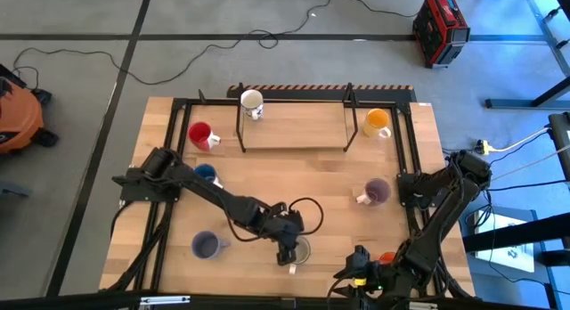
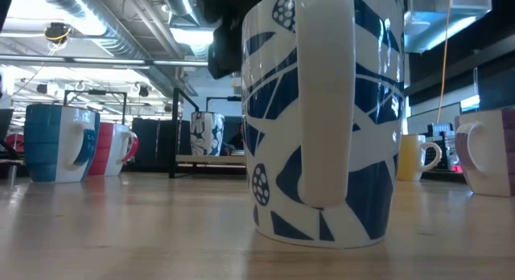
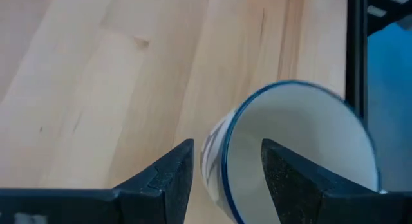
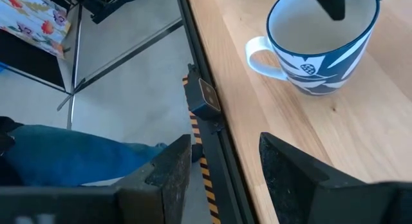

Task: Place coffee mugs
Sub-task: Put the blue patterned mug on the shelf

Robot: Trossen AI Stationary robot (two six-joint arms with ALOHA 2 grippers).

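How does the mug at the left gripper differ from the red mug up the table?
The patterned mug is white with dark blue shapes; the red mug is plain red outside. The patterned mug sits at the near edge with the left gripper over its rim; the red mug stands free, far-left. Both are upright, handled and white inside.

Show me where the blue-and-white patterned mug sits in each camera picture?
High view: patterned mug, bottom centre, under the left gripper.
Low view: huge, centre.
Left wrist view: lower right, one finger inside its rim.
Right wrist view: upper right.
Shared landmark: its white handle.
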